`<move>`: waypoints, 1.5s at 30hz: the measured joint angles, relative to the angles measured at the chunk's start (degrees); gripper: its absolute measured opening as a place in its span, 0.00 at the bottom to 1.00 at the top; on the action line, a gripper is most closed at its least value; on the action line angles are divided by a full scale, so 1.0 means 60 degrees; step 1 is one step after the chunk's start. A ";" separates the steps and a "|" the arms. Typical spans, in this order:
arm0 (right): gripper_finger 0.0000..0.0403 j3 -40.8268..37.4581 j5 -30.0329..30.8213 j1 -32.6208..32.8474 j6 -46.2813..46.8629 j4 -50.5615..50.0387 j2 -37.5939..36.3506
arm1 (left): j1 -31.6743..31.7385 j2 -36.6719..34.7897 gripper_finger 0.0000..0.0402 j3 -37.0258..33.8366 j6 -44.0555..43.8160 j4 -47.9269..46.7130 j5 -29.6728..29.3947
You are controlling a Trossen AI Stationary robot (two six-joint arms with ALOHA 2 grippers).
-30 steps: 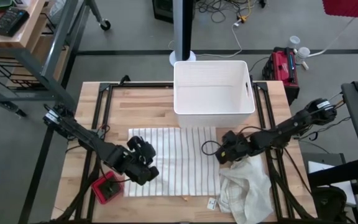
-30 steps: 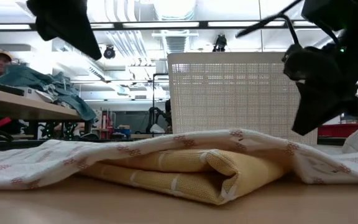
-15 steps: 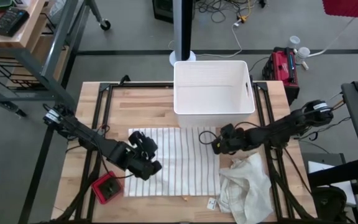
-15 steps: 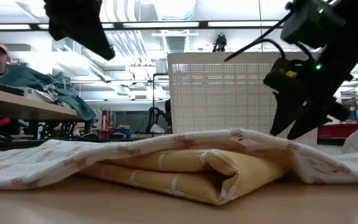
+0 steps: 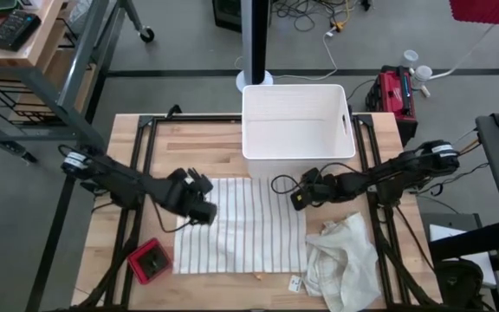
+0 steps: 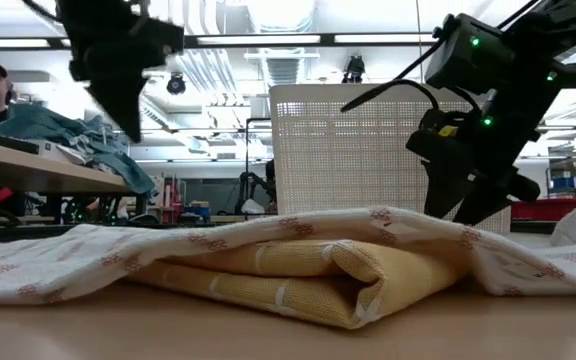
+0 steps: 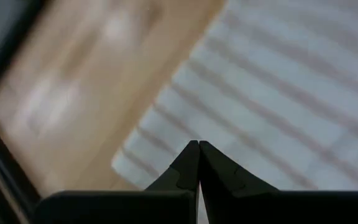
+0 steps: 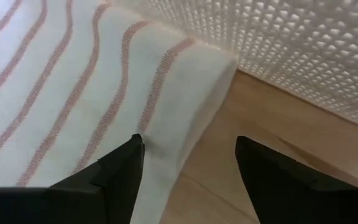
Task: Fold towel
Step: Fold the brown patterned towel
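Right hand (image 5: 296, 198), fingers spread, hovers over the towel's (image 5: 248, 221) far-right corner; left hand (image 5: 204, 211), pressed together, over its left edge.

A wooden table (image 5: 206, 143) bears striped towel (image 5: 245, 225), white bin (image 5: 297, 121), crumpled cloth (image 5: 345, 264).

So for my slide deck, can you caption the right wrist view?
Open right gripper poised over the striped towel's corner beside the white perforated bin.
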 joint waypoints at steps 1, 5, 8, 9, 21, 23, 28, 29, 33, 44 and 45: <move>0.61 0.0000 0.0003 -0.0004 -0.0005 -0.0011 0.0000 | 0.0217 -0.0005 0.00 -0.0093 0.0156 -0.0032 0.0288; 0.61 0.0000 -0.0011 -0.0004 -0.0011 0.0000 0.0000 | 0.1191 -0.0064 0.00 -0.0609 0.0264 -0.0259 0.0595; 0.61 -0.0004 -0.0029 -0.0004 -0.0067 0.0005 0.0000 | 0.2125 -0.0069 0.00 -0.0912 0.0192 -0.0225 0.1727; 0.60 -0.0004 -0.0029 -0.0004 -0.0069 0.0022 0.0000 | 0.2416 -0.0069 0.00 -0.0977 0.0270 -0.0230 0.2127; 0.59 -0.0004 -0.0191 0.0000 -0.0284 0.0202 0.0000 | 0.4968 -0.1784 0.11 -0.2522 0.2644 0.1596 0.2800; 0.59 -0.0007 -0.0211 0.0000 -0.0305 0.0208 0.0000 | 0.5255 -0.2209 0.17 -0.2997 0.2747 0.1949 0.3065; 0.60 -0.0007 -0.0208 0.0000 -0.0326 0.0226 0.0000 | 0.5715 -0.2984 0.32 -0.3983 0.2609 0.2104 0.3064; 0.60 -0.0007 -0.0208 0.0002 -0.0324 0.0233 0.0000 | 0.5727 -0.3055 0.35 -0.4161 0.2593 0.2182 0.3115; 0.60 -0.0007 -0.0200 0.0000 -0.0330 0.0298 0.0000 | 0.5719 -0.3235 0.42 -0.4822 0.2624 0.2996 0.3561; 0.59 -0.0007 -0.0204 -0.0004 -0.0515 0.0515 -0.0004 | 0.5719 -0.3177 0.43 -0.5991 0.2882 0.5578 0.3576; 0.59 -0.0007 -0.0203 -0.0004 -0.0523 0.0524 -0.0004 | 0.5719 -0.3177 0.42 -0.6035 0.2882 0.5550 0.3576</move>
